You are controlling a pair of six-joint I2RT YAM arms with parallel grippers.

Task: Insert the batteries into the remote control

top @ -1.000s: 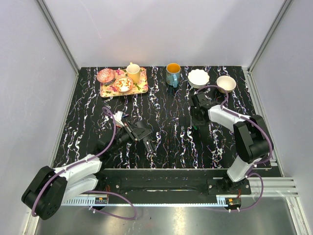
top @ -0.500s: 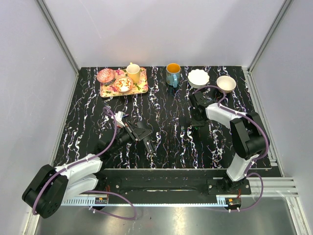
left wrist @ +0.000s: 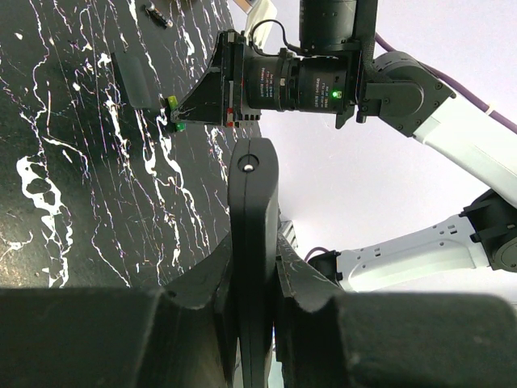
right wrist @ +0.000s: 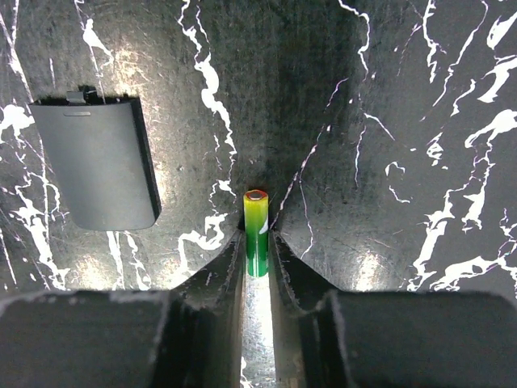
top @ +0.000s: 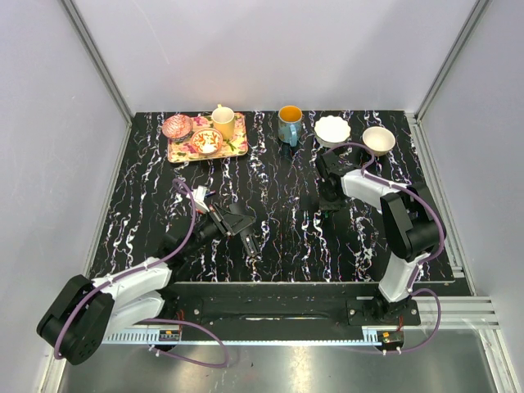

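Observation:
My left gripper (left wrist: pixel 252 263) is shut on the black remote control (left wrist: pixel 252 218), held on edge above the table; in the top view it (top: pixel 246 236) juts toward the near right from the gripper (top: pixel 233 223). My right gripper (right wrist: pixel 257 238) is shut on a green and yellow battery (right wrist: pixel 257 230), low over the black marbled table; its tip sticks out past the fingertips. In the top view the right gripper (top: pixel 329 199) points down at the table. The grey battery cover (right wrist: pixel 97 166) lies flat to the left of the battery. It also shows in the left wrist view (left wrist: pixel 139 77).
A flowered tray (top: pixel 236 148) with a yellow cup and small bowls stands at the back left. A blue mug (top: pixel 289 124) and two white bowls (top: pixel 332 130) (top: pixel 378 140) stand along the back. A small dark part (left wrist: pixel 157 14) lies beyond the cover.
The right arm has drawn in slightly toward the left at the same spot on the table. The left arm with the remote has hardly moved.

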